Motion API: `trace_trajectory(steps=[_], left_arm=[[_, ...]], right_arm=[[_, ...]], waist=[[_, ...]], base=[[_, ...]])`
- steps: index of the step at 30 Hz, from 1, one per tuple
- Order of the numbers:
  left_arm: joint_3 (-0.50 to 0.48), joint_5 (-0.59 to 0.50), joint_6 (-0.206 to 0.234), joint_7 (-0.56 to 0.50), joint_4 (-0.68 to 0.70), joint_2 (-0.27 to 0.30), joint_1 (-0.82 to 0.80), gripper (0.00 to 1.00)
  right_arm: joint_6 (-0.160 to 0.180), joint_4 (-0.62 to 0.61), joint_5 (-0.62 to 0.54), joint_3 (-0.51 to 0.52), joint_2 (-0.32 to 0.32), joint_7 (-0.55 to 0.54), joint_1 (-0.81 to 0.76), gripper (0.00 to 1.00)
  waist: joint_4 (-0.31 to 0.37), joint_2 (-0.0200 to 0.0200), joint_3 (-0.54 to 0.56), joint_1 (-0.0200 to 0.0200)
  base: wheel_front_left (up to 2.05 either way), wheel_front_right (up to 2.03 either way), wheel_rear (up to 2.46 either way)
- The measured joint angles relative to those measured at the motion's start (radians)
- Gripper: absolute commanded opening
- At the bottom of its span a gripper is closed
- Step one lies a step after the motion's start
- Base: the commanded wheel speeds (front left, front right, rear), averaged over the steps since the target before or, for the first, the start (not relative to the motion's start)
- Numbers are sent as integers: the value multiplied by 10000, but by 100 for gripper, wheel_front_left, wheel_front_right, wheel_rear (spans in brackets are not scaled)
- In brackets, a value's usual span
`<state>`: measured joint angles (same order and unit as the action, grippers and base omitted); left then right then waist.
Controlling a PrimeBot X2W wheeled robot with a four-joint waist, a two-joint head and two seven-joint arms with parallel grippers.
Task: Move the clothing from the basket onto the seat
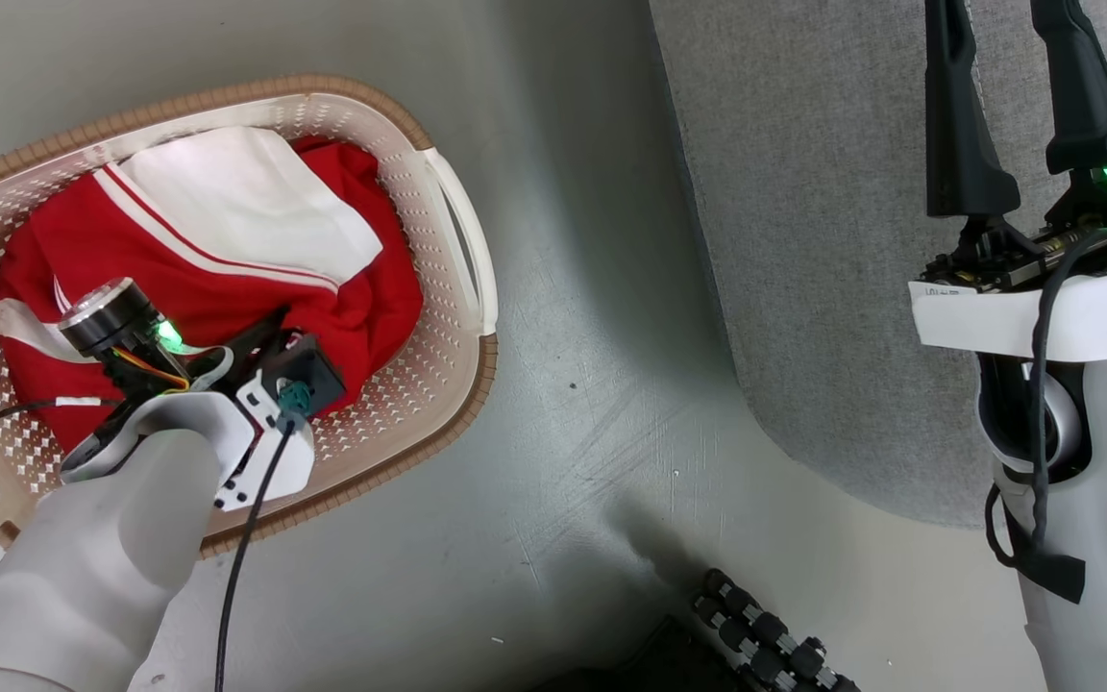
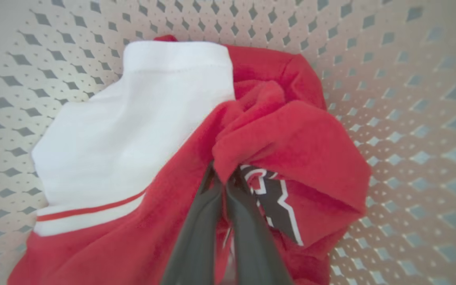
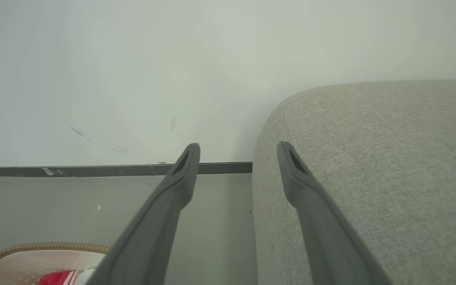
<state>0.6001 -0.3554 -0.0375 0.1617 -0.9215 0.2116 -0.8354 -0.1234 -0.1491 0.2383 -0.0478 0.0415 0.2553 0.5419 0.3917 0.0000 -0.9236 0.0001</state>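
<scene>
Now L jaws pinched on red clothing [image 2: 291, 142] fold, inside basket [image 2: 410, 118].

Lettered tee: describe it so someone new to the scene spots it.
Left of the grey sofa stands a cream basket. Inside, the red tee bunches in the left gripper's shut jaws. Unlike the white-panelled garment beside it, it bears dark-and-white lettering.

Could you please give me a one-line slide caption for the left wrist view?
Left gripper shut on a fold of red clothing inside the basket.
</scene>
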Motion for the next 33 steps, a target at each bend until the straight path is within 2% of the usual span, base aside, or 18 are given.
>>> trace_trajectory(steps=[9, 20, 25, 33], left_arm=[[-1118, 1285, 439, 702, 522, -236, 0, 0], [-2121, 2485, 892, 867, 1732, -324, 414, 0], [-2420, 2959, 1030, 876, 2575, -506, 719, 0], [-3150, 3835, 1246, 878, 4677, -658, 1232, 0]], right_arm=[[0, 159, -4, 44, 0, 0, 53, 100], [0, 408, -316, 46, 2, 0, 175, 100], [0, 617, -512, 0, 8, 0, 169, 100], [0, 915, -863, -48, 12, 0, 156, 100]], waist=[[-182, 0, 156, 0], [-505, 0, 602, 0], [-665, 0, 895, 0], [-954, 0, 1455, 0]], base=[[0, 0, 0], [0, 0, 0], [0, 0, 0], [0, 0, 0]])
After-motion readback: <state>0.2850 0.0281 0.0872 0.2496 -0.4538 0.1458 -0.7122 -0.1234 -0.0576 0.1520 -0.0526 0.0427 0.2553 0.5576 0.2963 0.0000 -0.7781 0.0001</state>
